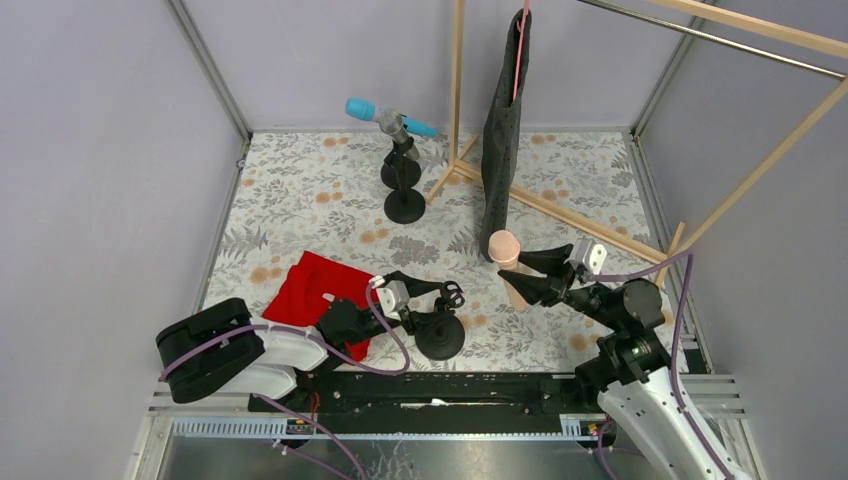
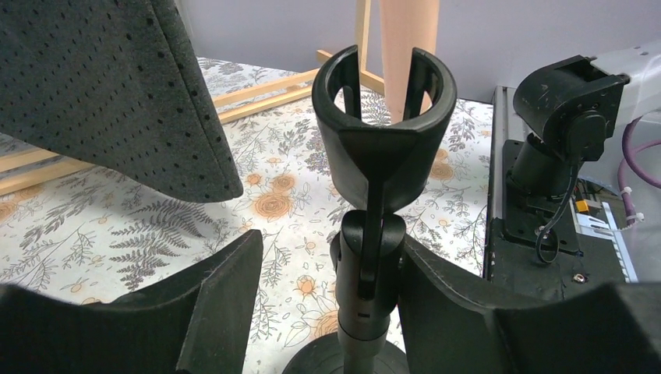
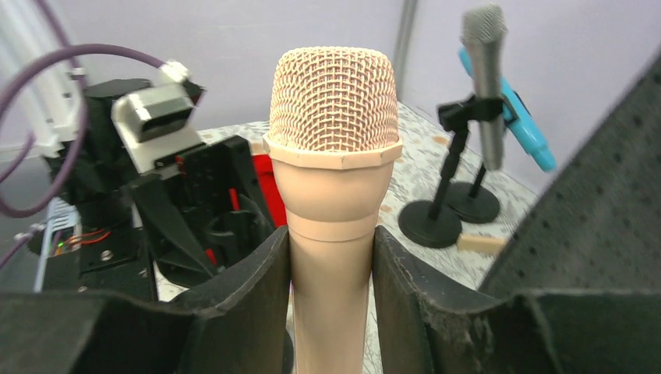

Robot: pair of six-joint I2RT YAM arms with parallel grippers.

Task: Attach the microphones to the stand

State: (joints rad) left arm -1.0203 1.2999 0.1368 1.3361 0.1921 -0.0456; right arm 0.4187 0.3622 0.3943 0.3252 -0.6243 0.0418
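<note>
Right gripper (image 3: 331,257) around peach microphone (image 3: 334,156), one of three; three stands (image 1: 405,207).

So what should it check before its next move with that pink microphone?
1. Peach-pink microphone clamped in the right gripper: ok.
2. Clip on the near stand is empty: ok.
3. Left gripper steadying that stand: not ok. Its fingers straddle the post, but there is a gap on one side.
4. Microphone lined up over the clip: not ok. It is held upright, off to the side.
5. Cyan-blue microphone and silver-grey microphone seated on the far stands: ok.
</note>
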